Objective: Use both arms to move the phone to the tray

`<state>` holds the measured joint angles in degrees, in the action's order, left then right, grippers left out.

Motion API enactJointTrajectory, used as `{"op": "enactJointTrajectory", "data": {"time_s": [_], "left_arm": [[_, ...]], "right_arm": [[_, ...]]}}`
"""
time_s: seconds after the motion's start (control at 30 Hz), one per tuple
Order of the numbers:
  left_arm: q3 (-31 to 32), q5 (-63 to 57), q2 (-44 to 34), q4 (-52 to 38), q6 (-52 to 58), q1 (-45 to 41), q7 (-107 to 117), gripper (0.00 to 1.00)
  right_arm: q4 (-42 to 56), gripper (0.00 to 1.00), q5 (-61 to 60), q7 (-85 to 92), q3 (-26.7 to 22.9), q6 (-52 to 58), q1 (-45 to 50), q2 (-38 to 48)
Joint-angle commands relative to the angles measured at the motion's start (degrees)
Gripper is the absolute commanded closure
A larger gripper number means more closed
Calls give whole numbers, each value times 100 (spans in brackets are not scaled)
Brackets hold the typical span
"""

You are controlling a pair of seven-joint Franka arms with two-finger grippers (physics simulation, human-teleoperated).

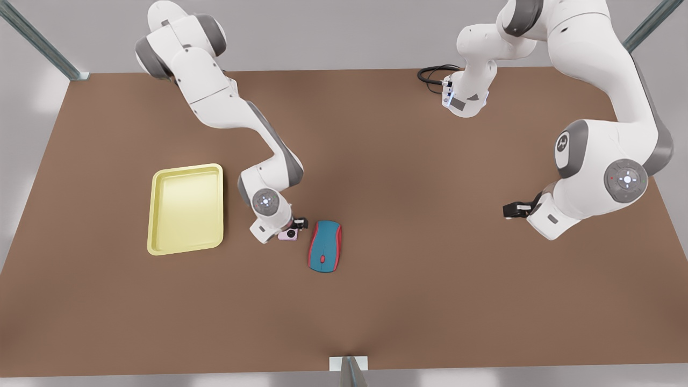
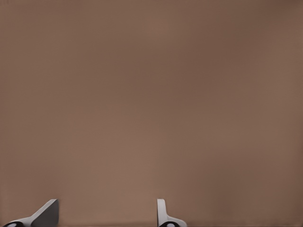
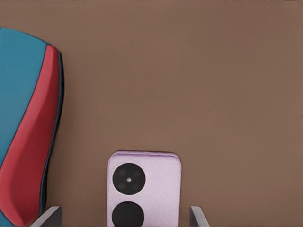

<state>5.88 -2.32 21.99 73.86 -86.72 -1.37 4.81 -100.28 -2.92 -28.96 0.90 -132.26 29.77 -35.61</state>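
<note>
Table (image 1: 408, 301): brown, spanning most of the front view; broad bare room across the lower half and centre.
Left arm: waiting at the front view's right, well apart from every loose object.
Tray (image 1: 158, 215): pale yellow, left of centre in the front view, lying flat, raised rim all round.
Mouse (image 1: 324, 246): teal and red, just beside the phone on the front view's right.
Right gripper (image 1: 293, 230): low over the phone near centre of the front view; fingers (image 3: 52, 215) apart, flanking the phone's sides, not clamped.
Left gripper (image 1: 510, 210): over bare table, fingers (image 2: 45, 213) spread apart, holding nothing.
Phone (image 1: 289, 235): pink, lenses up, flat on the table between tray and mouse, not yet in the tray.
Risk: thin flat body, likely to slip from a shallow pinch; mouse close enough to be nudged by the outer finger.
Open room: short clear strip between phone and tray; rim to be cleared on the way in.
</note>
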Motion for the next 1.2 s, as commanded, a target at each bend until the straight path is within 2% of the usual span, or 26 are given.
{"op": "enactJointTrajectory", "data": {"time_s": [0.0,0.2,0.93,1.1,1.17], "left_arm": [[1,-5,7,-3,-3,5,-806,0],[1,-5,51,-12,-12,-4,-806,0],[1,4,174,-3,-91,-4,-780,0],[1,13,209,-12,-91,-4,-727,0],[1,13,209,-12,-91,-4,-727,0]], "right_arm": [[-132,0,318,-1296,24,-740,37,-16],[-395,0,565,-1199,24,-1153,-7,-78],[-712,0,556,-1234,42,-1505,-24,-201],[-756,3,556,-1234,42,-1672,-24,-262],[-756,7,556,-1226,51,-1654,-24,-245]]}}
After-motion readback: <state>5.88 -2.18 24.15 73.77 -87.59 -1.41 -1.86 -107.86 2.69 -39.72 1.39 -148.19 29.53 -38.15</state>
